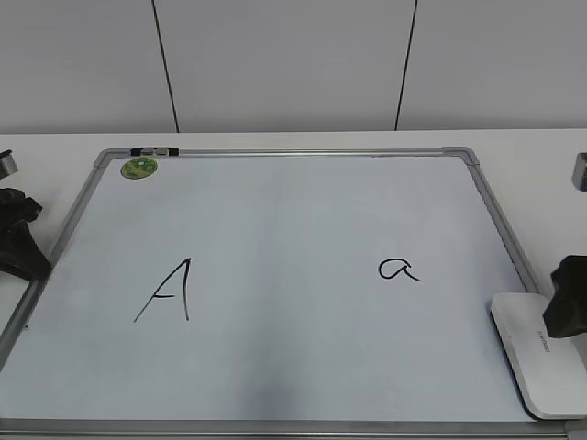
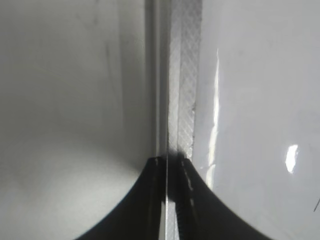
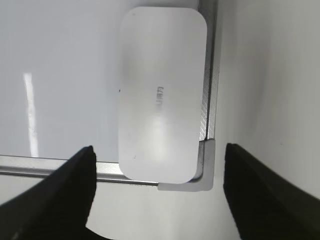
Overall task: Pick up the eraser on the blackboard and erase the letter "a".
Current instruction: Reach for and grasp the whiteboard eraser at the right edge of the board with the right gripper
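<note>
Right tool (image 3: 157, 195) spread above eraser (image 3: 160, 95) (lettering unreadable).

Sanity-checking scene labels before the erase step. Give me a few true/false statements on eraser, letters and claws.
1. The eraser lies at the near right corner of the blackboard. True.
2. The right claw is shut on the eraser. False: its fingers stand wide apart above it, with the eraser showing between them.
3. The letter "a" is on the right half of the board, and the capital "A" on the left. True.
4. The letter "a" is already partly wiped. False: its strokes are whole and dark.
5. The left claw hovers over the capital "A". False: it sits at the board's left frame edge.
6. A green sticker sits near the far left corner. True.
</note>
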Controlling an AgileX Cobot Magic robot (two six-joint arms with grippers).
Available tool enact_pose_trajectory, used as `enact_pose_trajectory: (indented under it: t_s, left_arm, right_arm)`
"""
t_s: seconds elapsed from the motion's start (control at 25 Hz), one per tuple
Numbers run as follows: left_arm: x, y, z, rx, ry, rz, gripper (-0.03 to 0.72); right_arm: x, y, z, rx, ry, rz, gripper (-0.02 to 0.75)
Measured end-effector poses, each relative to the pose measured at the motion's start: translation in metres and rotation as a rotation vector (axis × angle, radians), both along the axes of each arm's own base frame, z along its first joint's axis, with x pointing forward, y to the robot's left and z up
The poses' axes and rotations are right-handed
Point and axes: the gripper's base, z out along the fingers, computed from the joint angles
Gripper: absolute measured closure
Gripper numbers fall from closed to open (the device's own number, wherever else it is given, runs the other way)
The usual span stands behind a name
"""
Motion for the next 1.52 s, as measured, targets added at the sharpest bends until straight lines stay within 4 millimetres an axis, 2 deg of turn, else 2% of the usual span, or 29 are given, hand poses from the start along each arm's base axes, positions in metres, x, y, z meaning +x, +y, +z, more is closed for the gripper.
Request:
enact_pose_trajectory:
  t_s: [0.36, 0.68, 1.04, 1.24, 1.44, 1.52]
  left_arm:
    - [0.0, 0.0, 0.0, 0.0, 0.0, 0.0, 0.656]
    - [0.0, 0.0, 0.0, 0.0, 0.001, 0.0, 0.656]
    - [0.0, 0.001, 0.0, 0.006, 0.0, -0.006, 0.656]
    - [0.0, 0.001, 0.0, 0.008, 0.001, -0.007, 0.656]
    - [0.0, 0.001, 0.0, 0.008, 0.001, -0.007, 0.656]
    - [0.0, 0.001, 0.0, 0.008, 0.001, -0.007, 0.656]
  right_arm:
    - [0.022, 0.002, -0.035, -0.011, 0.062, -0.007, 0.107]
    - [0.033, 0.004, -0.059, -0.019, 0.107, -0.008, 0.106]
    - [0.039, 0.004, -0.076, -0.02, 0.133, -0.014, 0.106]
    - [0.041, 0.004, -0.078, -0.02, 0.128, -0.013, 0.113]
    - [0.041, 0.005, -0.078, -0.015, 0.122, -0.017, 0.19]
    - [0.041, 0.005, -0.078, -0.014, 0.122, -0.018, 0.196]
